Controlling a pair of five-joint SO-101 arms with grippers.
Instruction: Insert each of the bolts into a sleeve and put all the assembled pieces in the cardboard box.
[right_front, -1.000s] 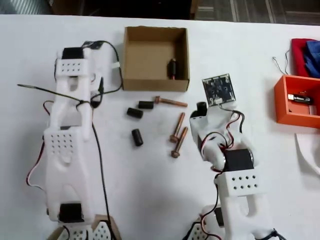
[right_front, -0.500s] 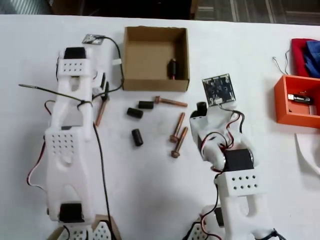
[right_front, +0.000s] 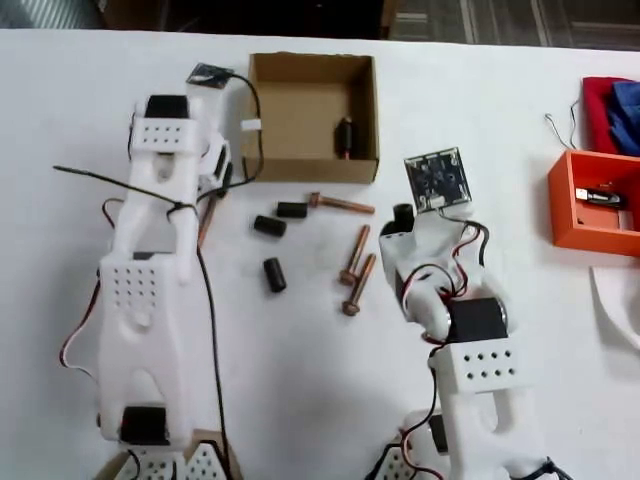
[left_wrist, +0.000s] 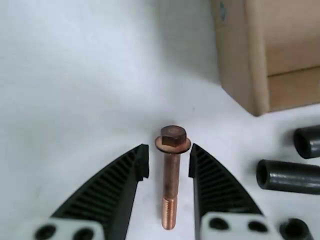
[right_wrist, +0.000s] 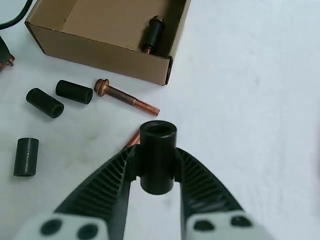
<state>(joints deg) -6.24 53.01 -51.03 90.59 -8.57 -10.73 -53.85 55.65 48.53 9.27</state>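
Closest to me, the right gripper (right_wrist: 155, 154) is pinching a black held sleeve (right_wrist: 158, 140) between its fingers. It is keeping the sleeve upright, open bore facing up, above the white table (right_front: 300, 380).

Just to its left two copper bolts are lying side by side, the nearer bolt (right_front: 360, 284) and the neighbour bolt (right_front: 353, 254), both with their heads at the near end. Farther left a lone sleeve (right_front: 274, 274) is sitting apart from them.

Beyond that, the middle sleeve (right_front: 269, 226) and the far sleeve (right_front: 291, 210) are lying close together. A third bolt (right_front: 342, 204) is lying with its head just beside the far sleeve.

Over on the left, the left gripper (left_wrist: 169, 150) is holding its fingers slightly spread, one on each side of a flanked bolt (left_wrist: 171, 182). A narrow gap is showing along the shank on both sides, and the bolt's head is pointing out past the fingertips. I cannot tell whether this bolt is resting on the table.

Just beyond sits the cardboard box (right_front: 310, 168), its corner near that gripper. One assembled piece (right_front: 345, 137) is lying inside against the right wall.

Well off to the right an orange bin (right_front: 585, 230) is sitting on the table.
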